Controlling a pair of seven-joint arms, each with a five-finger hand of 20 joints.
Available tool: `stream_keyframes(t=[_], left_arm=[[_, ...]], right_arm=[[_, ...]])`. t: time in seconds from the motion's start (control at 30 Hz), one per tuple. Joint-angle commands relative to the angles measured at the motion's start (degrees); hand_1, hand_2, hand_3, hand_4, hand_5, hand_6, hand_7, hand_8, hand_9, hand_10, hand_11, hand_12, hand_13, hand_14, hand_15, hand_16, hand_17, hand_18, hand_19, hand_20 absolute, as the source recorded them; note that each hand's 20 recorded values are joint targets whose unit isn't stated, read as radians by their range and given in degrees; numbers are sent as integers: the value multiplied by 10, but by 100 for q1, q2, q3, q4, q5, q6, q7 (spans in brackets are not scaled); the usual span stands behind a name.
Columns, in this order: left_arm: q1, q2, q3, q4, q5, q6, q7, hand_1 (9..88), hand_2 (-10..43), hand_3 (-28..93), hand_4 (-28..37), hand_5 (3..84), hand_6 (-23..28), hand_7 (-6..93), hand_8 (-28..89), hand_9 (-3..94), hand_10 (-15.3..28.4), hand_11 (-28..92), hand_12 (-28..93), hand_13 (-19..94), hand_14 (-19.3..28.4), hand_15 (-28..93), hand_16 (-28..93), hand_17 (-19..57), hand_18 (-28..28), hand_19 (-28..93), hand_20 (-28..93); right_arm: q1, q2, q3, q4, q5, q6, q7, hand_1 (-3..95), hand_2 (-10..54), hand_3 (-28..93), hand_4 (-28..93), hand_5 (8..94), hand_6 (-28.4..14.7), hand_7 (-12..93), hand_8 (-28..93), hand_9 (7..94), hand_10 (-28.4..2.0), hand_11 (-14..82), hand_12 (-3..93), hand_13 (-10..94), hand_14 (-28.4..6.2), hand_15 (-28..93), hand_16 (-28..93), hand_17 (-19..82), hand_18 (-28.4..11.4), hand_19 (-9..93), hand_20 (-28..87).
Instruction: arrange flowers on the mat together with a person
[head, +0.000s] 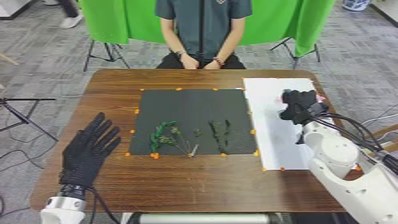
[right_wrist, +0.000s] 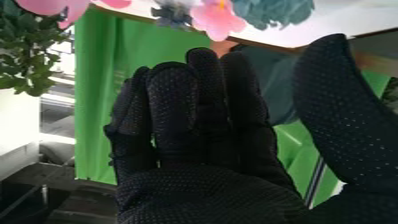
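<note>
The left hand (head: 87, 147) is open at the near left of the table (head: 111, 100), its fingers straight and spread apart, apart from the dark mat (head: 191, 110). On that mat's near part lie the greens: a leafy green sprig (head: 158, 135) at the left, a sprig with thin, splayed stems (head: 180, 141) just beside it, and two slender sprigs (head: 218, 135) side by side towards the right. All look light; the leafy one should bend softly and may snag its neighbours, so the bare stem near its base is the place to take it. The slender pair look somewhat stiffer and thin enough to slip or roll in fabric fingers; each is best pinched around the middle.

Right of these is the white mat (head: 275, 132), with the right hand (head: 300, 107) over its far part. That hand is open and grips nothing: in the right wrist view its fingers are straight and the thumb stands well away from them. Near it are pink flowers (right_wrist: 216, 19), a grey-blue flower (right_wrist: 173, 14) and blue-green leaves (right_wrist: 275, 12). The blooms should weigh very little, with thin petals that crush or pull loose easily, so the hold belongs low on the stem, with a gentle squeeze. I cannot tell from here how their stems lie.
</note>
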Motion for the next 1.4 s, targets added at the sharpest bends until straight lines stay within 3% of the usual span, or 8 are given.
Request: stream_keyframes(t=[0.03, 0.23, 0.33, 0.63, 0.7, 0.8, 1.17, 1.4], left_arm=[[4, -52, 20, 32, 3, 15, -55, 244, -35, 704, -283, 292, 34, 125, -71, 220, 105, 142, 150, 196, 133, 149, 42, -120, 205, 378, 91], [-6, -55, 24, 38, 5, -1, -63, 244, -35, 704, -283, 292, 34, 123, -71, 220, 104, 142, 150, 196, 133, 149, 42, -120, 205, 380, 92], [-22, -50, 33, 43, 1, -9, -56, 242, -36, 706, -283, 293, 34, 124, -70, 221, 105, 142, 150, 196, 133, 148, 41, -120, 205, 378, 92], [-20, -5, -18, 43, -13, 20, -54, 242, -35, 703, -283, 296, 36, 122, -70, 220, 105, 142, 151, 196, 133, 148, 42, -120, 205, 378, 92], [-1, 59, -43, 38, -24, 25, -59, 242, -35, 704, -283, 296, 36, 122, -70, 221, 105, 141, 150, 196, 133, 149, 42, -120, 205, 378, 92], [30, 142, -82, 32, -35, 50, -17, 242, -34, 703, -283, 296, 36, 122, -70, 221, 105, 141, 150, 195, 133, 149, 42, -119, 205, 378, 92], [149, 429, -184, 0, -87, 96, 55, 241, -33, 702, -283, 296, 36, 122, -70, 221, 105, 142, 150, 195, 134, 149, 42, -119, 205, 380, 92], [370, 659, -345, -54, -165, 295, 92, 240, -34, 704, -283, 292, 34, 123, -70, 220, 105, 141, 150, 195, 134, 148, 42, -119, 205, 379, 92]], right_arm=[[144, -29, -53, 177, 72, -71, -62, 346, -95, 853, -283, 449, -17, 420, -190, 488, -124, 416, 256, 540, -111, 823, 212, 257, -204, 816, 438], [207, -70, -143, 319, 59, -19, -89, 356, -95, 848, -283, 470, -15, 413, -186, 528, -121, 424, 254, 566, -103, 813, 217, 270, -207, 820, 437], [226, -76, -201, 452, 88, 358, -116, 366, -95, 841, -283, 495, -9, 415, -187, 570, -108, 433, 255, 588, -97, 805, 224, 284, -205, 827, 435], [168, -98, -245, 560, 77, 762, -260, 451, -95, 762, -282, 596, 3, 469, -1, 730, -76, 264, 437, 661, -78, 776, 263, 334, -200, 857, 422], [141, -98, -243, 564, 26, 851, -358, 498, -95, 757, -283, 648, 11, 468, 6, 833, -65, 213, 488, 690, -69, 767, 271, 354, -199, 868, 424], [144, -105, -251, 565, 28, 868, -435, 531, -95, 753, -283, 709, 20, 462, 0, 887, -54, 204, 493, 729, -57, 755, 272, 370, -199, 877, 426], [426, -76, -520, 357, 178, 1573, -716, 526, -95, 788, -283, 744, 17, 450, 4, 913, -50, 196, 500, 755, -53, 752, 284, 387, -201, 892, 433], [1329, -265, -1249, -117, 534, 2009, -1293, 525, -95, 794, -283, 748, 14, 443, 12, 914, -51, 196, 502, 755, -53, 753, 289, 385, -202, 893, 437]])
